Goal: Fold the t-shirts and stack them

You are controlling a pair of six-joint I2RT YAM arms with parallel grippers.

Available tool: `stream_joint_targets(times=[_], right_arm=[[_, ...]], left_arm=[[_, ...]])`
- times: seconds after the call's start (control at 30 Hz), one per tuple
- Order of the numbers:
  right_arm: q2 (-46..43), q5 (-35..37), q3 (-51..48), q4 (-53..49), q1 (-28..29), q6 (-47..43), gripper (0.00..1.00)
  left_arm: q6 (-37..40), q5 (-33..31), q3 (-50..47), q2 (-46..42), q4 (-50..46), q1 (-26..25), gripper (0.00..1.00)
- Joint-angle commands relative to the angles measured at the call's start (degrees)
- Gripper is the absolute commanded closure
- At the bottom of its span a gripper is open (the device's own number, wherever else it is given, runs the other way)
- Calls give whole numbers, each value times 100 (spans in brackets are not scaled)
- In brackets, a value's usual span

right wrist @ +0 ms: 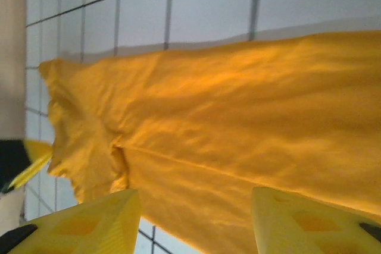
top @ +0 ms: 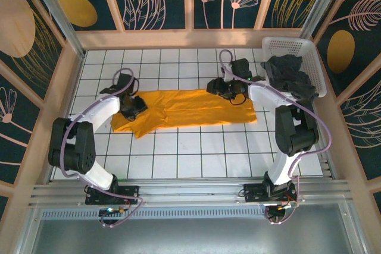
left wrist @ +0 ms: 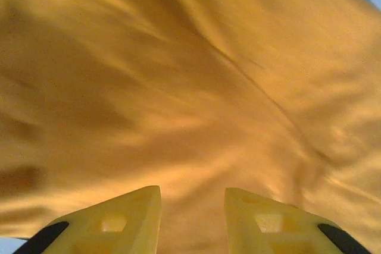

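The orange-yellow t-shirt [top: 190, 108] lies spread flat across the middle of the tiled table, its left end bunched and wrinkled. My left gripper [top: 136, 106] moves low over that left end. In the left wrist view its yellow fingers [left wrist: 134, 218] stand apart, open, with orange cloth [left wrist: 178, 87] beneath and between them. My right gripper [top: 227, 90] hovers at the shirt's far edge, right of centre. It is half open above the cloth [right wrist: 238, 105], near a sleeve seam. The dark charcoal t-shirt [top: 290, 75] lies crumpled in the basket.
The white lattice basket [top: 289, 43] stands at the back right corner against the wooden frame. White tiled surface [top: 196, 153] shows in front of the orange shirt, and a strip of it behind. Wooden walls enclose the table on three sides.
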Motion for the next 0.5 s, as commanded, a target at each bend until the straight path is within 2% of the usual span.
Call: stream_joint_targets(times=[0.0,0.17,0.27,0.47], right_arm=[[-145,-385,47,165,252,-161,48],[-86,-423,168,130,351,-126,47],[-83,-413,222,79,351,-155,47],[-67,-421,212,83,351,-104,47]], left_arm=[[369,-501,-330,-75,204,415,65],[671,-364,-335,263,498,568,64],[718,-572,-374,426,507,577,65],[700,-401,-401,513,847,577,68]])
